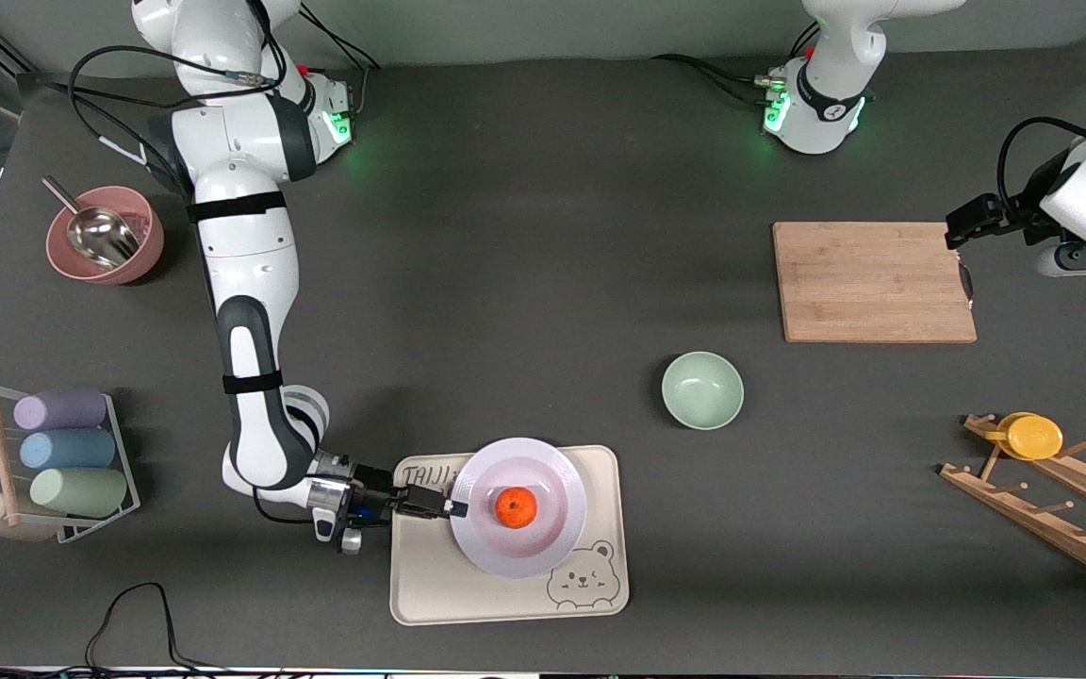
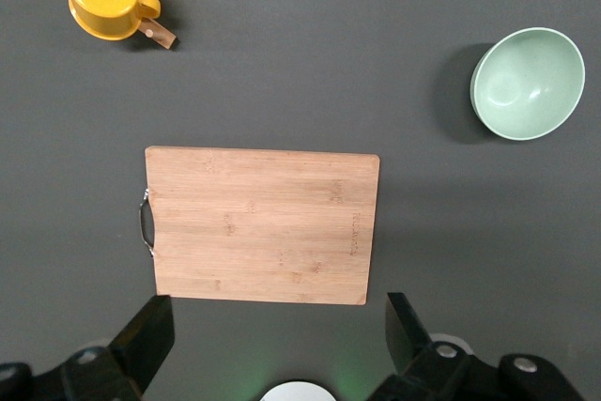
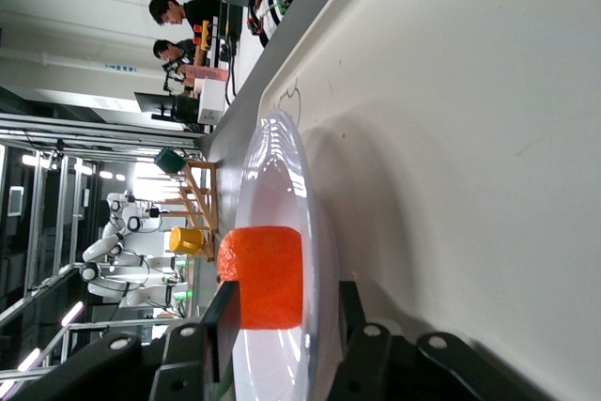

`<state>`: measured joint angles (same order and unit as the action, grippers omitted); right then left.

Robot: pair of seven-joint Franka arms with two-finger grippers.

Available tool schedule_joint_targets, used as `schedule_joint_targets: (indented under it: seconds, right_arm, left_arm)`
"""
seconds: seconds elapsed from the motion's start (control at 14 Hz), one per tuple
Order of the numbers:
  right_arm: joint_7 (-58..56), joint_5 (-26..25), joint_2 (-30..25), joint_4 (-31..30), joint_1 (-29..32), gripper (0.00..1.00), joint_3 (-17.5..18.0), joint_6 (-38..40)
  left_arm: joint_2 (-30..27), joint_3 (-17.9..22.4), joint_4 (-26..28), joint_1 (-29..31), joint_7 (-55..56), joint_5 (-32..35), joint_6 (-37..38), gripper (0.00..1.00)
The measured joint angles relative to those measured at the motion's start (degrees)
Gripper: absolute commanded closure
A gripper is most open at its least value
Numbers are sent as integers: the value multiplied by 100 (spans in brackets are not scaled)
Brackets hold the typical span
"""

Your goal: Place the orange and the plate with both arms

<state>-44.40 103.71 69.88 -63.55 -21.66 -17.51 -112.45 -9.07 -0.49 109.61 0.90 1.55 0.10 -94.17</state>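
Right pincer (image 3: pixel 282 326) straddles the plate (image 3: pixel 282 194) rim, fingers parted, unclear from front; left pincer (image 2: pixel 272 340) gapes over board (image 2: pixel 263 223).

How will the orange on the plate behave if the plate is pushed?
The orange is round and sits loose near the middle of the plate, so it would probably roll. The raised rim may stop it. The plate itself looks smooth and could slide on the tray.

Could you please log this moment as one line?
right gripper: open at plate rim | orange: on plate | plate: on tray | left gripper: open, waiting
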Motion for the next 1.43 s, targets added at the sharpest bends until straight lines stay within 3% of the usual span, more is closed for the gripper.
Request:
schedule_joint_targets:
  seconds: [0.43,0.64,0.71,0.86,0.93,1.0,1.07,1.43]
  right_arm:
    - [603,-1227,-278,64,83,51,-44,-1]
    - [778,-2343,-532,76,187,49,-55,0]
    - [800,-2864,-645,86,221,41,-57,1]
    - [863,-3907,-924,106,301,35,-59,30]
    - [881,-4333,-1075,111,356,19,-62,147]
    - [888,-4701,-1226,115,420,13,-74,353]
    - [892,-5020,-1366,118,488,0,-101,555]
    - [898,-6621,-2211,-13,876,0,-171,1200]
  left_arm:
    - [0,0,0,1,0,3,0,0]
    - [0,0,1,1,0,4,0,0]
    - [0,0,1,1,0,4,0,0]
    - [1,0,1,1,0,6,0,0]
    - [1,0,1,1,0,6,0,0]
    - [1,0,1,1,0,7,0,0]
    - [1,0,0,1,0,8,0,0]
    - [1,1,-2,5,0,4,0,0]
